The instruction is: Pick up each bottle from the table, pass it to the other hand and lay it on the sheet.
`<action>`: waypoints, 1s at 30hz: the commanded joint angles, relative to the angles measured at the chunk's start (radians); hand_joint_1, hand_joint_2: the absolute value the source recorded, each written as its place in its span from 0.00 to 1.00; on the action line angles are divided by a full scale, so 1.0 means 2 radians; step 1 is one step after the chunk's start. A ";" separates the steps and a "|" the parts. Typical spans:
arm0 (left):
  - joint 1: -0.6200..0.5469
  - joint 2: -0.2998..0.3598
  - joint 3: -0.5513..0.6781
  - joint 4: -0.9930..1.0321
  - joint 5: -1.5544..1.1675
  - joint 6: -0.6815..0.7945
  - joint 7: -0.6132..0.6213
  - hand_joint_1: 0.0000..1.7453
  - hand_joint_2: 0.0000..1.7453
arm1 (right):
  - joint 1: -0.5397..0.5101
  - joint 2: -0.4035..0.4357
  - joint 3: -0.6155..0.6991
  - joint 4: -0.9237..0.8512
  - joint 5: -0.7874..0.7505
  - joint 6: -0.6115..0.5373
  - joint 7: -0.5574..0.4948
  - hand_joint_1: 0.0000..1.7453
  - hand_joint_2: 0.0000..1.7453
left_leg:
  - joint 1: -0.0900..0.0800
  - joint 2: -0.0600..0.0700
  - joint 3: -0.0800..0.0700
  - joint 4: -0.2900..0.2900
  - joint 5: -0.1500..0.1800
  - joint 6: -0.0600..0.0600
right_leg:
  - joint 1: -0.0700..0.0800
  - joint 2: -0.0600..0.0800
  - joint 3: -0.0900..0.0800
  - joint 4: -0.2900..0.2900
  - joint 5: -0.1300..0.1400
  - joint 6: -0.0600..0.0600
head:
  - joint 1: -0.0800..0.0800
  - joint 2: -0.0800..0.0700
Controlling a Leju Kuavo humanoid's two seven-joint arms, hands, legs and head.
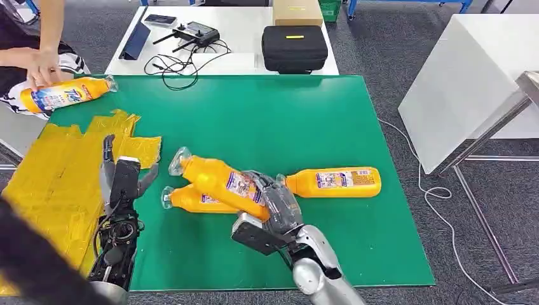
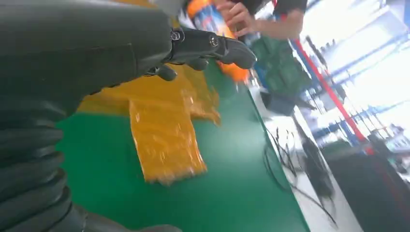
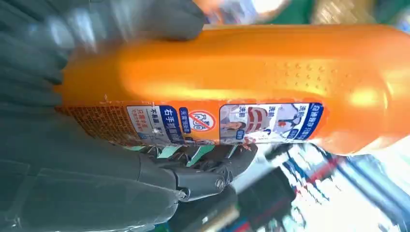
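The right hand [image 1: 274,206] grips an orange bottle [image 1: 219,181] around its base end, lifted above the green tabletop [image 1: 305,121]. The left hand [image 1: 124,175] waits with fingers spread, holding nothing. The plastic looks smooth, stiff and probably slippery; the wide labelled middle seems safest to hold.

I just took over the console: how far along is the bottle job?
Done: no bottle lies on the yellow sheet; a person's hand holds one bottle at the far corner. In hand: the right hand grips a bottle; the left hand waits empty over the sheet's edge. Left: two bottles on the mat, one near the held one, one further right.
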 commanded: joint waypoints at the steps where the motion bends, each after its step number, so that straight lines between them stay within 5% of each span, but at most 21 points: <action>1: -0.019 -0.012 -0.016 0.012 0.039 -0.054 -0.014 0.00 1.00 | -0.001 0.015 -0.055 -0.031 -0.043 -0.042 -0.033 1.00 1.00 | 0.000 0.000 0.001 0.000 0.000 0.000 | 0.000 -0.001 0.001 0.000 0.000 0.000 | 0.000 0.000; 3: -0.019 -0.012 -0.016 0.012 0.039 -0.054 -0.014 0.00 1.00 | -0.001 0.015 -0.055 -0.031 -0.043 -0.042 -0.033 1.00 1.00 | 0.000 0.000 0.001 0.000 0.000 0.000 | 0.000 -0.001 0.001 0.000 -0.001 0.000 | 0.000 0.000; 12: 0.018 -0.023 -0.115 -0.134 0.218 -0.287 0.015 0.00 1.00 | -0.035 0.030 -0.079 0.015 -0.142 -0.100 -0.088 1.00 1.00 | 0.000 0.000 0.000 0.000 0.000 0.000 | 0.000 0.000 0.000 0.000 0.000 0.000 | 0.000 0.000; 30: 0.021 -0.012 -0.184 -0.156 0.231 -0.265 0.028 0.00 1.00 | -0.044 0.034 -0.017 0.026 -0.088 -0.053 -0.079 1.00 1.00 | 0.000 0.000 0.000 0.000 0.000 0.000 | 0.000 0.000 0.000 0.000 0.000 0.000 | 0.000 0.000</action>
